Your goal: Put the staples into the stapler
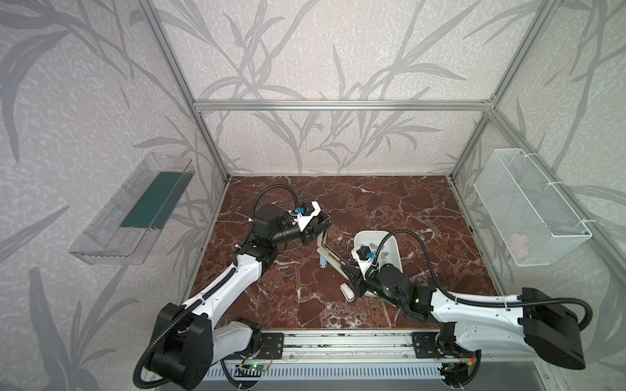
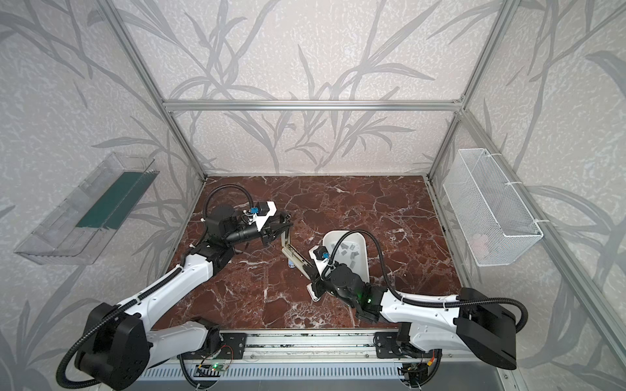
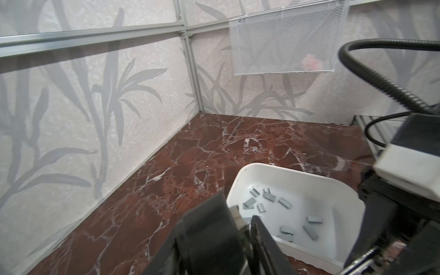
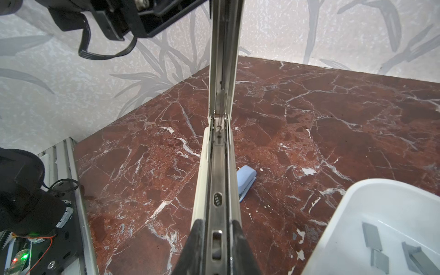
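A cream stapler (image 1: 333,259) hangs open above the table, bent at its hinge. My right gripper (image 4: 217,235) is shut on its lower half, one finger on each side of the bare metal channel (image 4: 217,181). The lid (image 4: 225,47) stands up from the hinge into my left gripper (image 3: 240,214). The lid's tip lies between the blurred fingers, and I cannot tell whether they still press on it. The staples (image 3: 269,196), several short grey strips, lie loose in a white tray (image 1: 359,237) just right of the stapler; they also show in the right wrist view as staples (image 4: 371,234).
A small blue stapler (image 1: 323,262) lies on the marble table under the open one, and a small white stapler (image 1: 347,291) lies nearer the front. A wire basket (image 1: 531,206) hangs on the right wall and a clear bin (image 1: 135,210) on the left wall.
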### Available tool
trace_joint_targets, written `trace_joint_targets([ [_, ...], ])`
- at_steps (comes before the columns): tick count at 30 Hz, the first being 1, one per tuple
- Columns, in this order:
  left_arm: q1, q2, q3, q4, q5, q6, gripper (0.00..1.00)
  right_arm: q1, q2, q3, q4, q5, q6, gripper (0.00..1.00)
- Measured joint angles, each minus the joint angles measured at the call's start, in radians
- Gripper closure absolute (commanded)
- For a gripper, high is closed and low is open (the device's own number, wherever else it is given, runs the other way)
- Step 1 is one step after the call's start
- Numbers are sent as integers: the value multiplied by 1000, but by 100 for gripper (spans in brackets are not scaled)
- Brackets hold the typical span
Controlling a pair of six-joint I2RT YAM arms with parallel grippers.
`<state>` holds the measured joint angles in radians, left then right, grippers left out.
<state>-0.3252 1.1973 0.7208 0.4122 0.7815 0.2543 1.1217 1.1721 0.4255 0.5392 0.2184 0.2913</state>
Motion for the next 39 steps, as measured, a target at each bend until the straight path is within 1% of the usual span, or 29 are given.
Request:
trace_joint_targets([
  [8, -1, 14, -4, 24, -178, -41, 53, 3, 32, 31, -8, 41, 23, 100],
  [20, -1, 75, -19, 38, -409, -63, 53, 4, 128, 112, -64, 92, 60, 100],
  [27, 13, 122, -44, 111, -498, -100, 53, 7, 190, 163, -79, 125, 77, 100],
  [33, 79, 238, -45, 184, -579, -118, 58, 18, 220, 171, -49, 145, 67, 100],
  [39, 97, 346, -45, 259, -602, -134, 58, 16, 375, 225, 70, 163, 6, 100],
])
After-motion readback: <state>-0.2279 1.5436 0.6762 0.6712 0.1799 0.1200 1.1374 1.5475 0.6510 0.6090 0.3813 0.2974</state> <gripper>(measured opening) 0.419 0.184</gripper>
